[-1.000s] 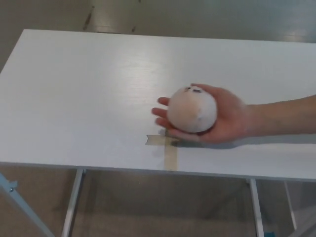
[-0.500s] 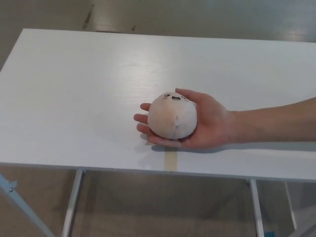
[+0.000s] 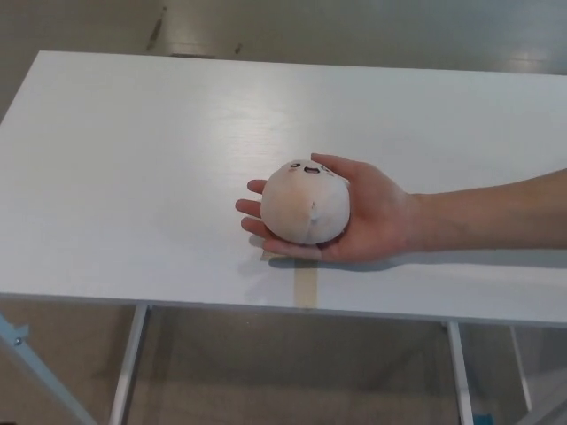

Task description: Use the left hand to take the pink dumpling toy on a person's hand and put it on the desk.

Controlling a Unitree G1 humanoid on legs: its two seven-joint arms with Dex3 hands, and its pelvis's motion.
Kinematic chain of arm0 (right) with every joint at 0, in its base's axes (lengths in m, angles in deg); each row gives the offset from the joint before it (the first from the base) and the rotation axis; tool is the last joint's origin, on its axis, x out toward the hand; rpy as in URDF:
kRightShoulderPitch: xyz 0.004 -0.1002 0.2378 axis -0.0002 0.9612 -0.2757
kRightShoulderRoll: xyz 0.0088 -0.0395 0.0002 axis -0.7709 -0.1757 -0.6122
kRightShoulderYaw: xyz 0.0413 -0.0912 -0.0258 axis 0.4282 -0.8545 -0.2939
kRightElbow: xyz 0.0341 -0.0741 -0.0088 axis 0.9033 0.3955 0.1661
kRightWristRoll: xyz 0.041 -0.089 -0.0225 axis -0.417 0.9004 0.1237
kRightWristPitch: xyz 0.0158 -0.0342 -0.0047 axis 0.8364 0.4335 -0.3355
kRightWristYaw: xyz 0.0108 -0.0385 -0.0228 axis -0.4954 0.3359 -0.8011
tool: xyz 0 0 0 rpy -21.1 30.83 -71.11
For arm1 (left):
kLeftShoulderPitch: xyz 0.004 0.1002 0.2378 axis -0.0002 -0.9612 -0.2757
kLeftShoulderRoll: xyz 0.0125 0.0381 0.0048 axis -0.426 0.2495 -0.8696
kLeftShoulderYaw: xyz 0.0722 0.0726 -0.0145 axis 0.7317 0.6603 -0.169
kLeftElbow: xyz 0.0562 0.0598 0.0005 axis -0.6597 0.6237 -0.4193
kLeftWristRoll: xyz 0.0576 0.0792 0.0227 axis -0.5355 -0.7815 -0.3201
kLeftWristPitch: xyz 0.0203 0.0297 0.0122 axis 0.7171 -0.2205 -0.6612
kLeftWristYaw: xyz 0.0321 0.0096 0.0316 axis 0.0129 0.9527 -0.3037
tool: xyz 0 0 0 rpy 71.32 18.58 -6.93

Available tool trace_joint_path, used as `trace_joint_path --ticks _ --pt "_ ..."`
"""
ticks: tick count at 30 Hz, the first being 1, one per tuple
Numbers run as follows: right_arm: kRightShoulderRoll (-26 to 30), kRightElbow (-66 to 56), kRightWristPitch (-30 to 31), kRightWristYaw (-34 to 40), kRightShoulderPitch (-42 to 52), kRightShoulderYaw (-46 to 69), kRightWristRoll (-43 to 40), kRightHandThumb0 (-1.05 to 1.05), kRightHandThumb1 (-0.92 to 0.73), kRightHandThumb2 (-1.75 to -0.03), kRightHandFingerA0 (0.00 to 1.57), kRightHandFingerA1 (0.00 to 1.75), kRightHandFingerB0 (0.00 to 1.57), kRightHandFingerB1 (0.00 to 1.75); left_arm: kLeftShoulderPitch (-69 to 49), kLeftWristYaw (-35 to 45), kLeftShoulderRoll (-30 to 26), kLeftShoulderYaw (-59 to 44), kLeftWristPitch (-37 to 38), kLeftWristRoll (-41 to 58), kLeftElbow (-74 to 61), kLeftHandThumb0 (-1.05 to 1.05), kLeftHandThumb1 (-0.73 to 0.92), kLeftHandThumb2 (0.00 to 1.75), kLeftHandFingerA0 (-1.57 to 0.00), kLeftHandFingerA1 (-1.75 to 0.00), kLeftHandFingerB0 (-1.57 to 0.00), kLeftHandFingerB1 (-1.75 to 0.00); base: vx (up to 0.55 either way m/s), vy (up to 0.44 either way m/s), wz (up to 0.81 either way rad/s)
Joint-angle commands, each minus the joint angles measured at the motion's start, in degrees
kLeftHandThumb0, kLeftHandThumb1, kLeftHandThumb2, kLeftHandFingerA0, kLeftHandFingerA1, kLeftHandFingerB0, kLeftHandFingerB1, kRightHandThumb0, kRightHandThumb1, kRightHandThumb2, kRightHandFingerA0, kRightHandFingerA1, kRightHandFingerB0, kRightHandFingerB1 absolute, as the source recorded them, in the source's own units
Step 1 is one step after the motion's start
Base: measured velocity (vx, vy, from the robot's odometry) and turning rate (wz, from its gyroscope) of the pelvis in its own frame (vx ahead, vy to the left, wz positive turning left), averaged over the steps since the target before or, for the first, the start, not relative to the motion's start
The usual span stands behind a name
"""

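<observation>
A round pale pink dumpling toy (image 3: 305,203) with a small dark face on top rests in a person's open palm (image 3: 374,217). The person's arm (image 3: 496,217) reaches in from the right, just above the white desk (image 3: 142,168). The hand hovers near the desk's front edge, a little right of centre. Neither of my hands shows anywhere in the head view.
A strip of tan tape (image 3: 306,285) is stuck on the desk under the person's hand, near the front edge. Metal desk legs (image 3: 128,372) show below, over a grey floor (image 3: 354,27).
The person's hand has carried the dumpling toy to the left and slightly nearer the front edge, now covering part of the tape. The last half second brought only a small shift.
</observation>
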Motion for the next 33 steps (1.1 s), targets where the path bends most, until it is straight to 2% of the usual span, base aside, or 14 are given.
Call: trace_joint_path --ticks 1,4,5,7,8,12,13,17,18,20,25,27,33 --pt "0.5 0.2 -0.2 -0.6 -0.1 -0.3 0.0 -0.14 -0.62 -0.58 0.84 0.53 0.50 0.40 -18.4 16.0 -2.8 -1.2 9.5 10.3 -32.4 -0.51 0.41 0.68 -0.41 -0.47 -0.33 -0.41 0.00 0.000 0.00" --pt "0.2 0.2 0.0 -0.4 -0.5 -0.5 0.2 -0.14 -0.62 -0.58 0.84 0.53 0.49 0.40 -27.4 20.4 -4.5 -3.7 9.6 16.6 -48.5 -0.51 0.40 0.68 -0.40 -0.46 -0.33 -0.41 0.00 0.000 0.00" --pt "0.2 0.2 0.1 0.0 -0.6 -0.7 0.4 -0.14 -0.62 -0.58 0.83 0.52 0.50 0.40 -32.0 22.4 -5.1 -6.4 9.1 21.6 -57.8 -0.52 0.40 0.68 -0.40 -0.46 -0.34 -0.41 0.00 0.000 0.00" --pt "0.3 0.2 0.2 0.1 -0.6 -0.7 0.5 -0.14 -0.62 -0.58 0.83 0.52 0.50 0.40 -35.0 23.6 -5.1 -8.7 8.9 25.7 -64.3 -0.52 0.39 0.68 -0.41 -0.46 -0.35 -0.42 0.00 0.000 0.00" --pt "0.3 0.2 0.3 0.1 -0.7 -0.7 0.4 -0.14 -0.62 -0.58 0.83 0.52 0.50 0.40 -37.0 24.7 -4.9 -12.0 9.3 31.1 -70.6 -0.51 0.38 0.66 -0.42 -0.48 -0.32 -0.42 0.00 0.000 0.00" --pt "0.3 0.2 0.4 -0.1 -0.5 -0.7 0.4 -0.14 -0.62 -0.58 0.82 0.51 0.50 0.40 -38.9 24.9 -4.2 -16.8 9.8 37.1 -78.0 -0.48 0.37 0.65 -0.43 -0.51 -0.31 -0.44 0.00 0.000 0.00" --pt "0.3 0.2 0.4 -0.1 -0.5 -0.6 0.4 -0.14 -0.62 -0.58 0.82 0.51 0.49 0.40 -39.6 24.4 -3.7 -19.4 10.6 39.8 -81.3 -0.38 0.41 0.52 -0.46 -0.48 -0.35 -0.38 0.00 0.000 0.00" --pt "0.3 0.2 0.4 -0.1 -0.5 -0.8 0.5 -0.15 -0.62 -0.58 0.81 0.51 0.49 0.40 -40.9 22.9 -2.8 -24.0 11.3 44.3 -88.0 -0.40 0.41 0.52 -0.51 -0.49 -0.38 -0.36 0.00 0.000 0.00" --pt "0.3 0.2 0.4 -0.1 -0.5 -0.8 0.5 -0.15 -0.62 -0.58 0.81 0.51 0.50 0.40 -40.9 22.2 -2.8 -25.4 11.4 46.1 -90.2 -0.47 0.35 0.65 -0.48 -0.54 -0.35 -0.42 0.00 0.000 0.00" --pt "0.4 0.3 0.6 -0.3 -0.6 -0.8 0.5 -0.15 -0.62 -0.58 0.81 0.51 0.50 0.41 -39.9 19.1 -3.7 -29.5 11.8 49.7 -96.1 -0.49 0.35 0.66 -0.50 -0.53 -0.36 -0.42 0.00 0.000 0.00" --pt "0.4 0.3 0.5 -0.6 -0.5 -0.7 0.4 -0.15 -0.62 -0.58 0.81 0.51 0.50 0.41 -36.1 15.5 -5.9 -32.6 11.4 50.6 -99.7 -0.51 0.35 0.67 -0.48 -0.50 -0.35 -0.41 0.00 0.000 0.00" --pt "0.4 0.3 0.3 -0.8 -0.5 -0.9 0.5 -0.15 -0.62 -0.58 0.80 0.51 0.50 0.41 -27.6 12.2 -10.5 -33.5 9.8 48.4 -99.7 -0.55 0.36 0.67 -0.45 -0.47 -0.34 -0.40 0.00 0.000 0.00" --pt "0.5 0.3 0.4 -0.8 -0.7 -0.9 0.5 -0.15 -0.62 -0.58 0.80 0.51 0.50 0.40 -13.8 8.9 -17.4 -31.0 4.8 42.7 -97.4 -0.57 0.36 0.68 -0.39 -0.46 -0.31 -0.40 0.00 0.000 0.00"
